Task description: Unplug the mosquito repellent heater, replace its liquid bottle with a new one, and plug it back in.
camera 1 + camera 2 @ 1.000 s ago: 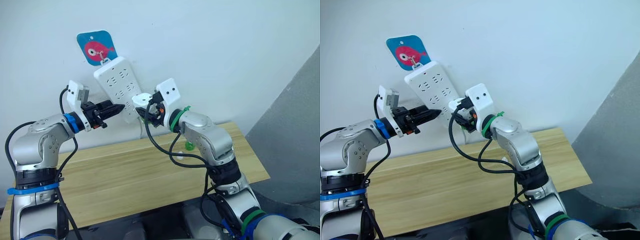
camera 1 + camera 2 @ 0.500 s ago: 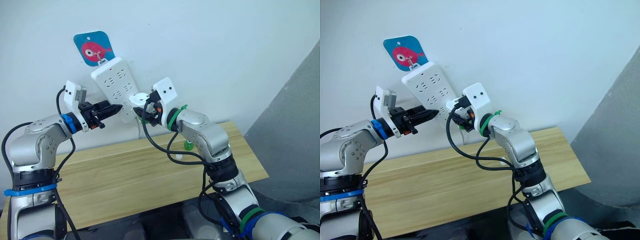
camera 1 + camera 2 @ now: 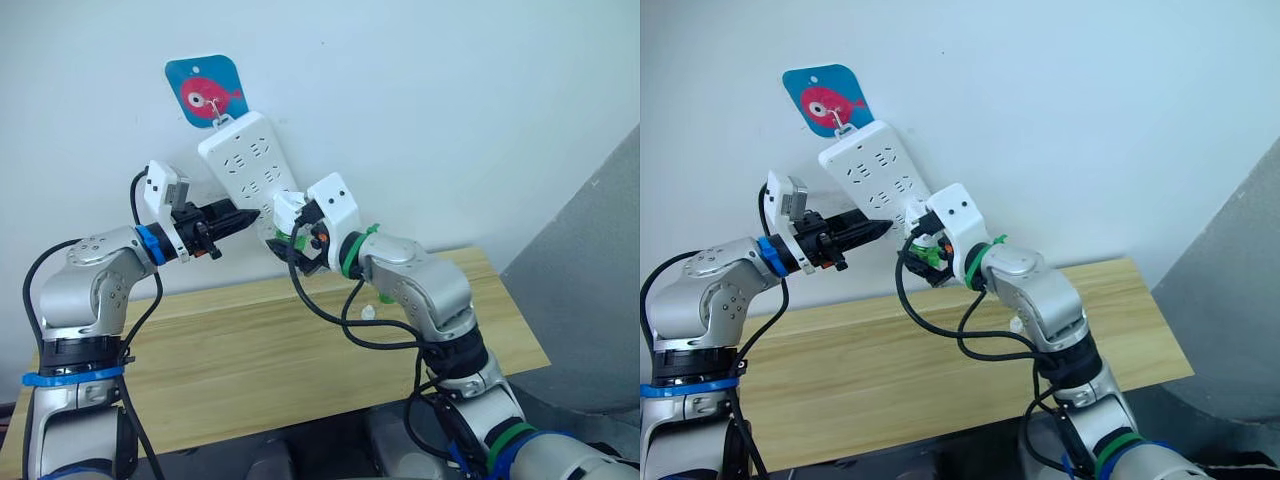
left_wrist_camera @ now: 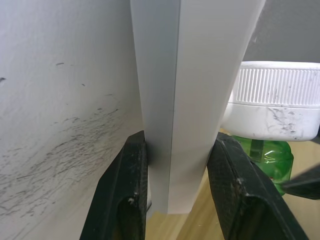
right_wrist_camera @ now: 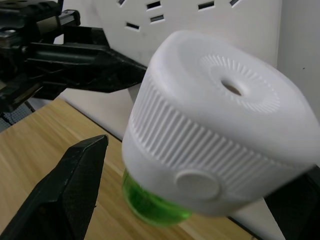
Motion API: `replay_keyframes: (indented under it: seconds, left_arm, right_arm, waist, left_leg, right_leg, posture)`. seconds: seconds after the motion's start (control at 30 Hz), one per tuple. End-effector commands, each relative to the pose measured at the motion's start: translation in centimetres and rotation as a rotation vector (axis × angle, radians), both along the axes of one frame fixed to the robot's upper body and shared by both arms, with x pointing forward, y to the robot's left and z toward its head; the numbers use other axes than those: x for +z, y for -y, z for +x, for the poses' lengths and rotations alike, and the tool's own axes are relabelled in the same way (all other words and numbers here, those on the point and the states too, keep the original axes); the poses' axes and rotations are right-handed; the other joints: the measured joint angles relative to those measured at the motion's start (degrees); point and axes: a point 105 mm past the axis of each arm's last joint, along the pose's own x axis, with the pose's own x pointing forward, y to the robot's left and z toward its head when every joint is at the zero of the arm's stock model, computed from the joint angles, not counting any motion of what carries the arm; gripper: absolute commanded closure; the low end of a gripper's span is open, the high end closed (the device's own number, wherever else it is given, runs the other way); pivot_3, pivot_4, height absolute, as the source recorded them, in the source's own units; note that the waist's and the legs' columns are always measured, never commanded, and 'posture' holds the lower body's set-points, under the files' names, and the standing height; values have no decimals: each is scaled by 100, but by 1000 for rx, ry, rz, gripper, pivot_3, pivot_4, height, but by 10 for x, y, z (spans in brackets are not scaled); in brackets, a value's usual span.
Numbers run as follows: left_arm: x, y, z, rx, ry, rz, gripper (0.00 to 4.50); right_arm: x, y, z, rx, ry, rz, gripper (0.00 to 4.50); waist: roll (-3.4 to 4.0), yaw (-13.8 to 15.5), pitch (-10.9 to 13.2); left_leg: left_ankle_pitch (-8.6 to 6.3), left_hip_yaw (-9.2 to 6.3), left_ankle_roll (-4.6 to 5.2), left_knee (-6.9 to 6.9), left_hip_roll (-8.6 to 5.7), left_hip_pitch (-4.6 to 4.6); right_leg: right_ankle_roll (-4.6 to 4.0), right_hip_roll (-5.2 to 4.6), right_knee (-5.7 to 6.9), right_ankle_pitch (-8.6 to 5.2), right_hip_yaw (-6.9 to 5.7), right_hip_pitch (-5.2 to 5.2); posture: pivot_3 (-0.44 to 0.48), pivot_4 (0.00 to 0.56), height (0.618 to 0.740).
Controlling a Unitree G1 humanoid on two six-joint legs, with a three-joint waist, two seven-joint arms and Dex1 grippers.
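The white power strip [image 3: 245,165] hangs tilted on the wall. My left gripper [image 3: 245,217] is shut on its lower edge, with a finger [image 4: 125,200] on each side of it. The mosquito repellent heater [image 5: 220,115], white and ribbed with a round vent hole, is against the strip's lower end. My right gripper [image 3: 293,225] is open around it. A green bottle [image 5: 150,200] sits in its underside. A second green bottle [image 3: 385,297] peeks out behind my right forearm on the table, beside a small white cap [image 3: 367,312]. I cannot tell which bottle is the new one.
A blue fish-print hook [image 3: 207,90] holds the strip on the white wall. The wooden table [image 3: 250,350] runs below both arms. A grey panel [image 3: 590,260] rises at the right. Black cables loop under my right forearm.
The camera has shifted, moving the whole picture right. My right gripper has brought the heater a little lower, against the strip's lower end. The left gripper keeps its hold.
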Motion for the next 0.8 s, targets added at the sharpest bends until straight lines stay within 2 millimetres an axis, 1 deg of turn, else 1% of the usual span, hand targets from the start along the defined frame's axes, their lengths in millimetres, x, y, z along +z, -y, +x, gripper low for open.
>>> replay_keyframes:
  seconds: [0.03, 0.2, 0.37, 0.43, 0.47, 0.5, 0.53, 0.57, 0.67, 0.7, 0.8]
  left_arm:
    - [-1, 3, 1, -17, 0, 27, 3182]
    - [2, 4, 3, -25, 4, 17, 3182]
    - [2, 4, 5, -37, 9, 33, 3182]
    - [1, 1, 7, -36, 17, 56, 2459]
    - [1, -1, 9, -24, 32, 73, 2283]
    - [2, -4, 12, -9, 46, 84, 1915]
    - [2, -6, 13, 5, 54, 94, 1645]
    - [2, -8, 14, 13, 59, 99, 1252]
    - [0, -15, 15, 39, 70, 126, 280]
    - [-2, -19, 13, 46, 66, 134, 45]
    - [-4, -27, 7, 55, 55, 142, 45]
  right_arm:
    - [18, -4, -14, 62, 69, 27, 0]
    - [21, 0, -17, 60, 68, 41, 0]
    - [17, 11, -20, 46, 68, 33, 0]
    - [16, 17, -25, 66, 72, 23, 0]
    - [15, 20, -29, 85, 77, 12, 0]
    - [14, 22, -31, 98, 79, 3, 0]
    - [13, 24, -33, 109, 80, -5, 0]
    - [12, 25, -35, 116, 80, -9, 0]
    - [11, 27, -37, 122, 79, -12, 0]
    - [11, 28, -36, 117, 79, -9, 0]
    - [13, 28, -35, 106, 82, 6, 0]
  waist:
    - [0, -1, 0]
    - [0, -1, 0]
    - [-1, 9, 0]
    - [0, 16, 0]
    - [-1, 14, 0]
    - [-1, 12, 0]
    - [-1, 6, 0]
    - [-1, 1, 0]
    - [0, -5, 0]
    - [0, -6, 0]
    - [0, -28, 0]
  left_leg:
    - [0, 2, 0, 2, -3, 1]
    - [1, 0, 1, 9, -17, 6]
    - [1, -7, 0, 9, -13, 4]
    - [1, -15, 0, 10, -14, 2]
    - [1, -14, 0, 10, -14, 3]
    - [1, -13, 0, 11, -15, 3]
    - [1, -14, 0, 11, -16, 3]
    - [1, -13, 0, 11, -16, 4]
    - [1, -15, 0, 12, -13, 4]
    - [1, -17, 0, 11, -11, 4]
    - [1, -15, 0, 11, -5, 6]
  right_leg:
    - [0, 0, 2, 0, 0, 1]
    - [0, 14, 8, 0, -4, 7]
    - [0, 16, 8, 0, -6, 7]
    - [0, 11, 7, 0, -10, 10]
    - [0, 9, 7, 0, -10, 11]
    - [0, 9, 7, 0, -10, 11]
    - [0, 10, 7, 0, -12, 11]
    - [0, 11, 7, 0, -12, 11]
    - [-1, 23, 8, 1, -14, 11]
    - [-1, 27, 8, 0, -14, 11]
    - [-1, 31, 10, 1, -13, 11]
  posture:
    - [-209, 120, 736]
    - [-210, 120, 736]
    - [-215, 118, 736]
    - [-218, 118, 736]
    - [-218, 118, 736]
    - [-218, 118, 736]
    - [-218, 117, 736]
    - [-218, 117, 736]
    - [-212, 116, 736]
    - [-206, 116, 736]
    - [-197, 115, 736]
